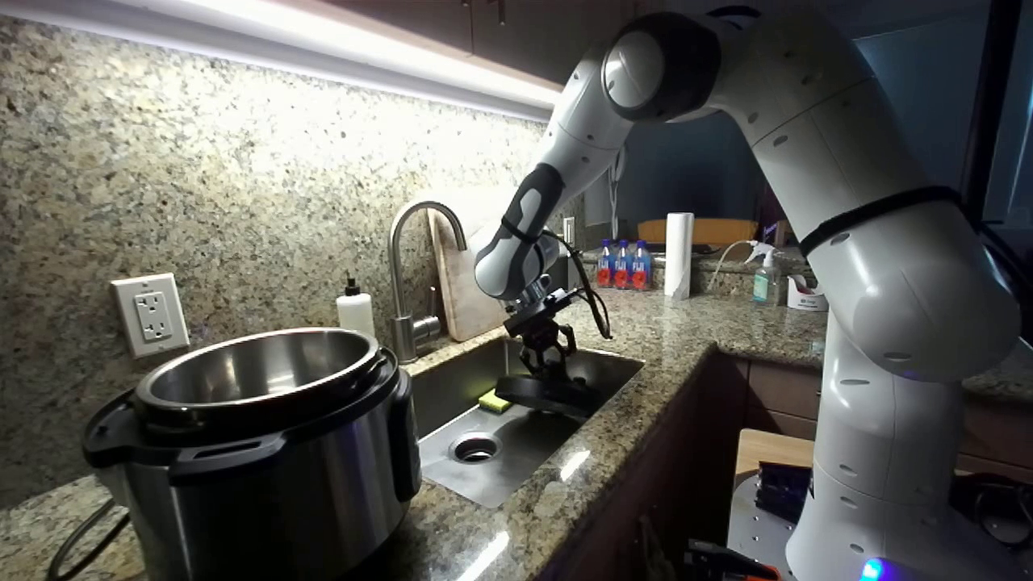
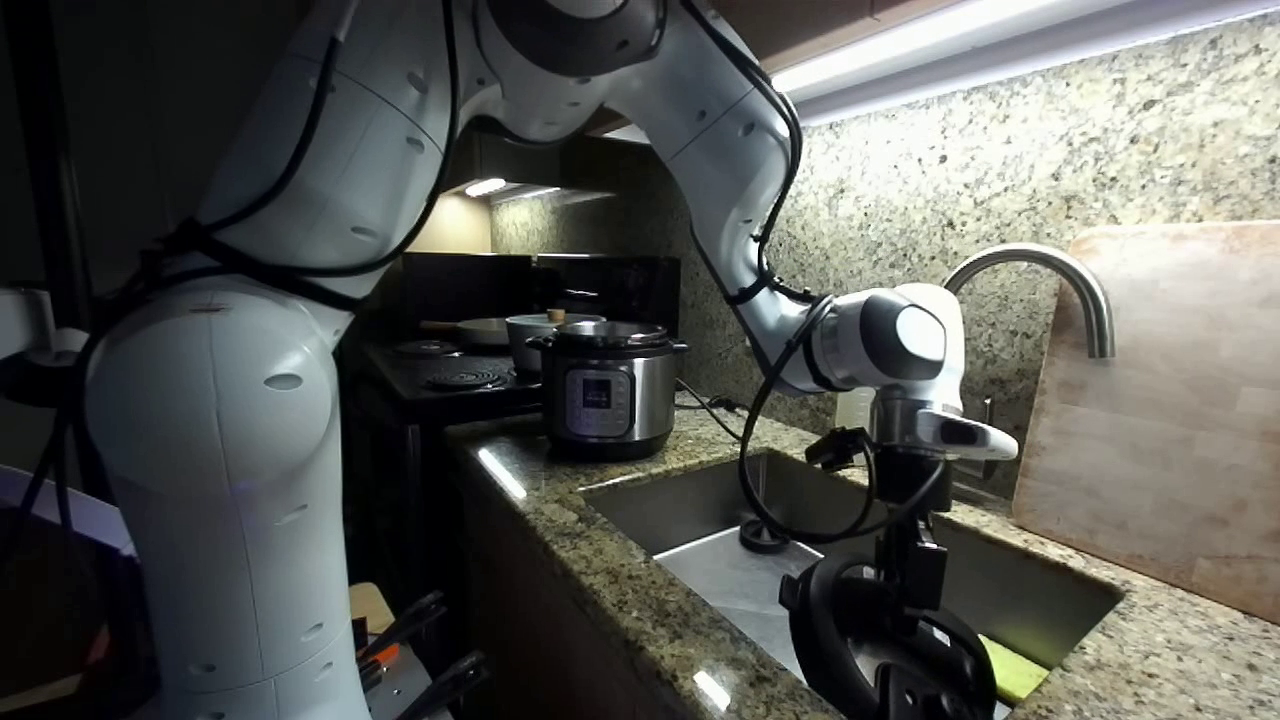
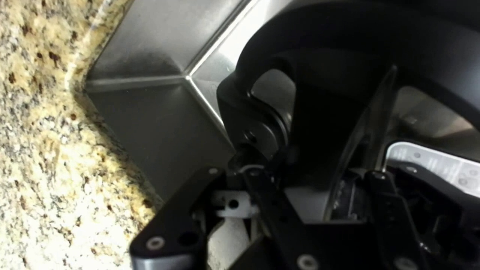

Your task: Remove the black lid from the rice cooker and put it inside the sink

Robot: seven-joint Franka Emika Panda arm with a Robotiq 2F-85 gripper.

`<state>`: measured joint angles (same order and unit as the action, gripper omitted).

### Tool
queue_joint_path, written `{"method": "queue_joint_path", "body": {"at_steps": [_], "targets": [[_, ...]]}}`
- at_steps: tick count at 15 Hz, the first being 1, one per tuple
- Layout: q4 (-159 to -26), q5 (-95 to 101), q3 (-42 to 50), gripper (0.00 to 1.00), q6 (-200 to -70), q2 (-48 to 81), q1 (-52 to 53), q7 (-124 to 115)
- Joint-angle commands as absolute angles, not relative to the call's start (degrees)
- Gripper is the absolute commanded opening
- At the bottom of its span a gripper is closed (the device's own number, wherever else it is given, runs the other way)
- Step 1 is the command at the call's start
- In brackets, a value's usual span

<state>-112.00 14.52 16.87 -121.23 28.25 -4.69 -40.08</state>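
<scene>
The black lid is inside the sink, tilted, in both exterior views (image 1: pixel 541 395) (image 2: pixel 822 630); its rim and handle fill much of the wrist view (image 3: pixel 337 33). My gripper (image 1: pixel 554 373) points down into the basin with its fingers on either side of the lid's handle, shut on it; the wrist view also shows the gripper (image 3: pixel 303 168). Whether the lid's lower edge touches the basin is unclear. The sink (image 1: pixel 492 476) is steel, and its corner shows in the wrist view (image 3: pixel 157 131). The rice cooker (image 1: pixel 274 500) stands uncovered on the counter, its steel inner pot showing; it also shows in an exterior view (image 2: pixel 612 400).
A curved faucet (image 1: pixel 397 274) and a leaning cutting board (image 1: pixel 462 294) stand behind the sink. A yellow sponge (image 1: pixel 494 401) lies in the basin near the lid. A soap bottle (image 1: pixel 355 313) stands beside the faucet. The granite front edge (image 2: pixel 620 570) borders the basin.
</scene>
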Motion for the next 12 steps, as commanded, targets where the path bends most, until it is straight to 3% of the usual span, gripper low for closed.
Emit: {"method": "queue_joint_path", "body": {"at_steps": [1,7,12], "targets": [[-115.4,19.6,18.0,0.07,-125.7,27.5,-2.1,-43.9],[-114.7,19.9,13.4,0.07,-122.3,27.1,7.2,-55.4],[-114.7,20.1,13.0,0.08,-124.0,28.0,6.7,-55.2]]}}
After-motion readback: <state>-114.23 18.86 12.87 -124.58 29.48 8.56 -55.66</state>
